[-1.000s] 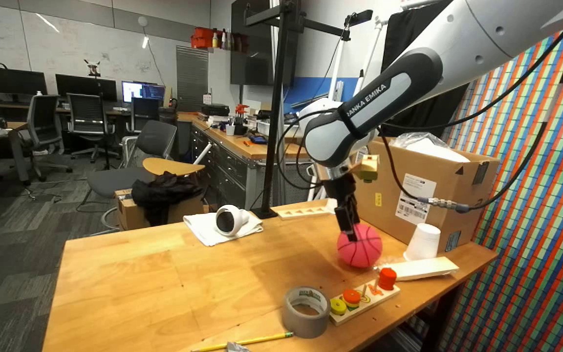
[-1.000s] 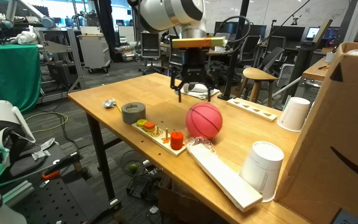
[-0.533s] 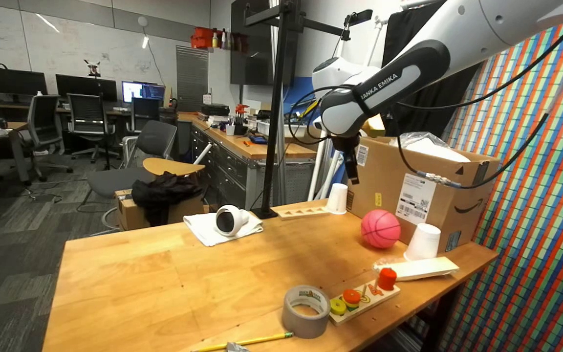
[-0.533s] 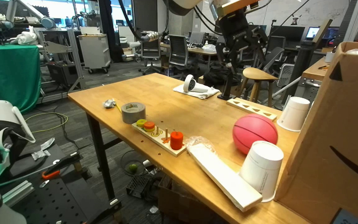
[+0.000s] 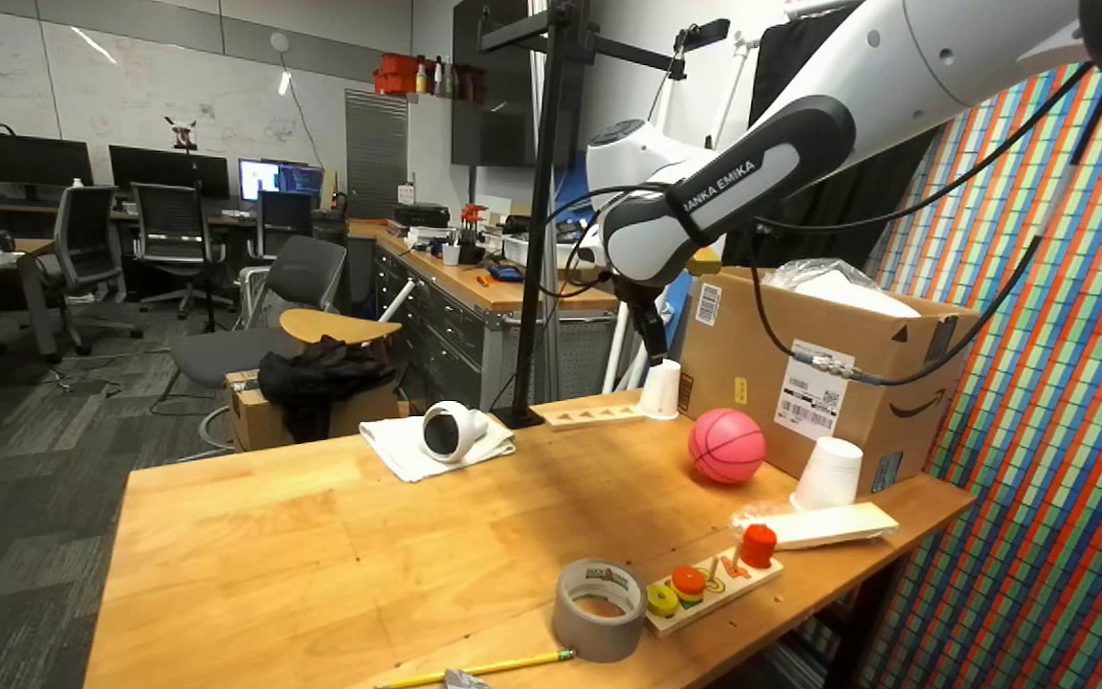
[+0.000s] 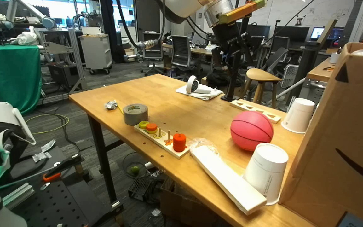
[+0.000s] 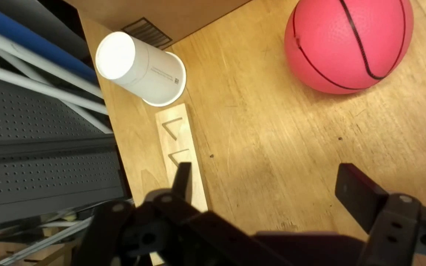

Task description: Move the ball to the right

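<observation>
Pink-red round ball (image 6: 251, 130), seamed in black: on light wooden table (image 5: 341, 555), farther right in both exterior views than one second ago, nearer to brown cardboard box (image 6: 339, 132). Black two-finger gripper (image 7: 264, 173): raised away, with spread fingers, grasping nothing. Likely near finish of task; rolling still possible.

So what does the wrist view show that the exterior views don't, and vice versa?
Only the wrist view shows the small printed square on the white cup by the wooden strip with triangular shapes. Only the exterior views show the robot's arm, the tape roll, the peg toy and the pencil. Both share that cup and strip, the pink ball, the cardboard box and the open gripper.
</observation>
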